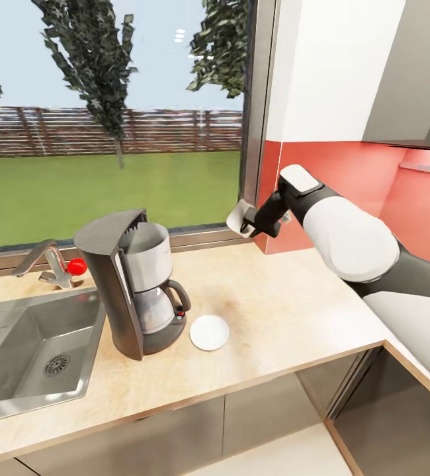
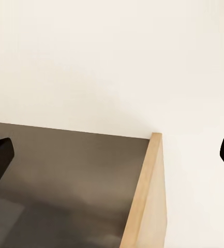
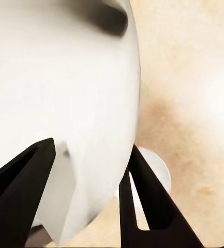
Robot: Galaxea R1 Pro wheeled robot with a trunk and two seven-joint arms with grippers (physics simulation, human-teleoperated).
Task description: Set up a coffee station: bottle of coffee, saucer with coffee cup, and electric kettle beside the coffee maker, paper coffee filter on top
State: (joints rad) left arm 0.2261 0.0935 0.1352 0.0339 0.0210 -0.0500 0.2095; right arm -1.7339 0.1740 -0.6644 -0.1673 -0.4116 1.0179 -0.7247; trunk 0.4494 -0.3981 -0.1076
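The coffee maker (image 1: 132, 284) stands on the kitchen countertop (image 1: 288, 297) beside the sink, its lid tilted up. The saucer (image 1: 209, 332) lies flat just right of its base. My right gripper (image 1: 255, 221) is shut on the coffee cup (image 1: 240, 218), holding it in the air well above the counter, near the window frame and up and to the right of the saucer. In the right wrist view the cup (image 3: 65, 103) sits between the black fingers (image 3: 18, 196), and the saucer (image 3: 153, 170) shows far below. My left gripper (image 2: 112, 157) is open and holds nothing. The bottle of coffee and the electric kettle are out of view.
A steel sink (image 1: 30, 357) with a faucet (image 1: 49, 261) and red knob (image 1: 77, 266) lies left of the coffee maker. A red wall (image 1: 347, 178) and a hanging cabinet (image 1: 413, 73) stand close to my right arm. Bare counter stretches right of the saucer.
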